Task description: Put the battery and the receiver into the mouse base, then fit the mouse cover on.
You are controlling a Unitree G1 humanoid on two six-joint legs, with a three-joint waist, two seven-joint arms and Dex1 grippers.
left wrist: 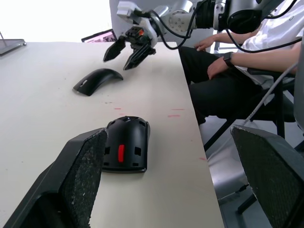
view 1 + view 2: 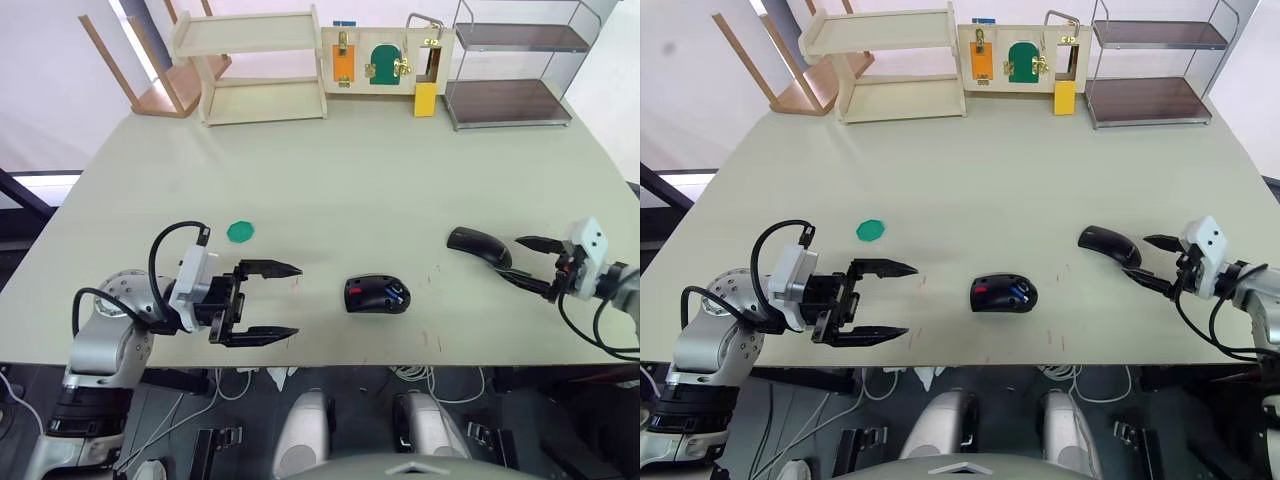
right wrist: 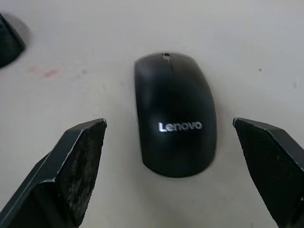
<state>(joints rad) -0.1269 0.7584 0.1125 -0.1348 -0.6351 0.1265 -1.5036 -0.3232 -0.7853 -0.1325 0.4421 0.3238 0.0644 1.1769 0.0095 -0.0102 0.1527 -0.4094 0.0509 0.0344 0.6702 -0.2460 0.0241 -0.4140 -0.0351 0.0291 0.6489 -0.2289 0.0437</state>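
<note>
We find the mouse base near the table's near edge, centre, with the battery lying inside it beside the red patch (the receiver we cannot make out). The mouse cover rests arched-side up to its right. The right gripper sits just beside the cover, fingers spread wide, holding nothing. The left gripper hovers left of the base, fingers likewise wide apart and empty. A green disc lies farther left.

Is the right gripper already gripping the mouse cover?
No, the right gripper is open, fingers either side of the mouse cover, not touching it.
</note>
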